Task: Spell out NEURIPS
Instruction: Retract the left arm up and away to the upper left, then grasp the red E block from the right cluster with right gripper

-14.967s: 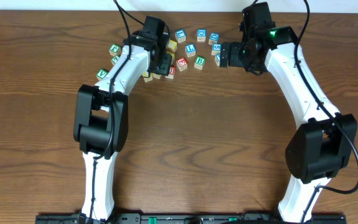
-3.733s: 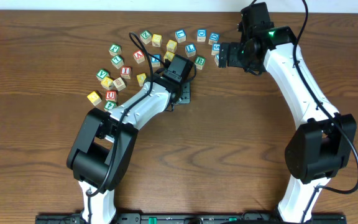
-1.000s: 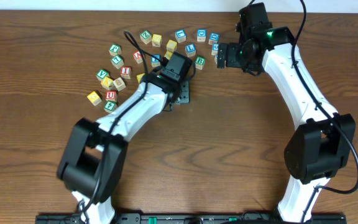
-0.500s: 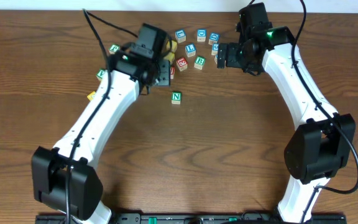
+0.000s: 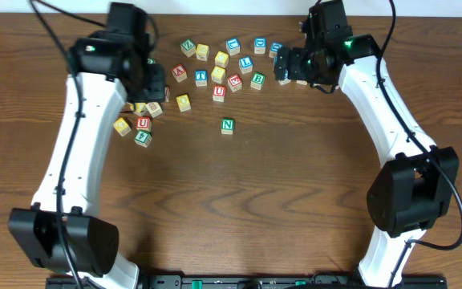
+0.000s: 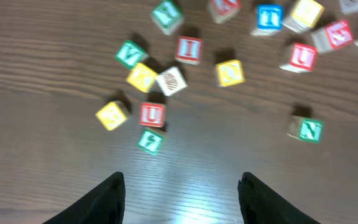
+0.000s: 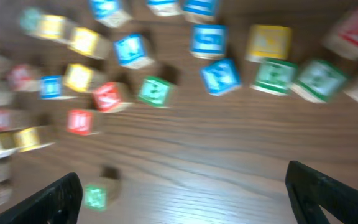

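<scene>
A green N cube (image 5: 228,125) sits alone on the wood, in front of the scattered cubes; it also shows in the left wrist view (image 6: 307,129) and, blurred, in the right wrist view (image 7: 95,196). My left gripper (image 5: 151,88) hangs over the left cluster, its jaws (image 6: 182,193) open with nothing between them. Ahead of it lie a red U cube (image 6: 151,115), a red I cube (image 6: 189,50) and a yellow cube (image 6: 230,73). A second red U cube (image 5: 219,91) lies further right. My right gripper (image 5: 287,68) is open (image 7: 194,193) above the right cluster.
Several other letter cubes, blue (image 5: 233,46), green (image 5: 257,79) and yellow (image 5: 203,52), are strewn in an arc along the back of the table. The table's far edge runs just behind them. Both arm bases stand at the near edge.
My left gripper has let go of the N cube and swung up and left to the left cluster. The N cube stays where it was set. The right gripper has shifted slightly left.
</scene>
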You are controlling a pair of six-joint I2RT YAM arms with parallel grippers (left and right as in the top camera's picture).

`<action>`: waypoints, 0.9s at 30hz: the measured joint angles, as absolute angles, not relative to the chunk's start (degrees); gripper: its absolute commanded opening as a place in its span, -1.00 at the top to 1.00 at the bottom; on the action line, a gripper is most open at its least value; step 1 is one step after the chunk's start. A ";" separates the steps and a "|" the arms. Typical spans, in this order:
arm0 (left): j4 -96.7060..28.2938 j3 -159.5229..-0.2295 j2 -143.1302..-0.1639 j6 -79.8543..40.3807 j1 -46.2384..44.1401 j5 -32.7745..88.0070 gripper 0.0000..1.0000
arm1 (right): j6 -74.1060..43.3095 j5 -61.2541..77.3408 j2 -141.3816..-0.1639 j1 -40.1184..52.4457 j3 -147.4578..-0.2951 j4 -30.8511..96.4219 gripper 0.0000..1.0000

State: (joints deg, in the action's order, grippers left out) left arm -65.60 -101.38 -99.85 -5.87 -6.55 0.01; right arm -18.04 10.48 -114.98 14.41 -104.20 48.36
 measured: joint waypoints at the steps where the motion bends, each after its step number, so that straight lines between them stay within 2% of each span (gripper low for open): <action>1: -65.58 -101.38 -99.85 -5.74 -5.61 -0.03 -0.16 | -17.76 11.57 -114.98 14.48 -104.20 48.07 -0.98; 6: -64.51 -101.38 -99.85 -5.58 -4.12 -0.16 -0.16 | -17.37 12.34 -115.57 18.04 -106.61 48.56 -0.98; 11: -64.12 -101.38 -99.85 -5.50 -4.16 -0.14 -0.15 | -17.08 6.90 -122.15 24.60 -121.56 54.46 -0.97; 15: -64.07 -101.38 -99.85 -5.52 -4.16 -0.16 -0.15 | -13.50 5.04 -129.86 27.18 -131.92 57.21 -0.96; 20: -64.10 -101.38 -99.85 -5.52 -4.16 -0.16 -0.16 | -6.59 3.99 -137.27 27.16 -133.12 55.09 -0.88; 24: -64.10 -101.38 -99.85 -5.52 -4.16 -0.16 -0.16 | -2.70 3.46 -142.02 27.05 -133.10 52.77 -0.74; 27: -64.10 -101.38 -99.85 -5.52 -4.16 -0.14 -0.15 | -1.10 2.85 -143.61 27.07 -133.10 51.35 -0.50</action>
